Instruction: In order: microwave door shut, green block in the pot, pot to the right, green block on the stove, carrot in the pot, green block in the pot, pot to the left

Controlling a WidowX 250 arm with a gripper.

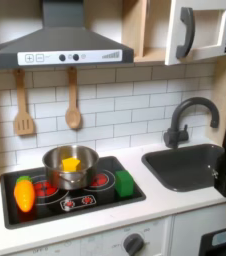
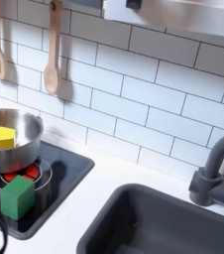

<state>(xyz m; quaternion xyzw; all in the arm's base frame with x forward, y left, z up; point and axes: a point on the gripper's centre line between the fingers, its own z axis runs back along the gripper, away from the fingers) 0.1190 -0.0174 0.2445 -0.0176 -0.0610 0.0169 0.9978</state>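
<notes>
In the first exterior view, the pot sits at the back of the stove, with a yellow piece inside it. The carrot lies on the stove's left edge; the green block stands on its right side. The sink lies right of the stove, the faucet behind it. The microwave door is above, at upper right.

pot: 1; green block: 1; carrot: 1; burners: 2

The white table carries the stove; on the stove sit the pot, carrot and green block.
</notes>
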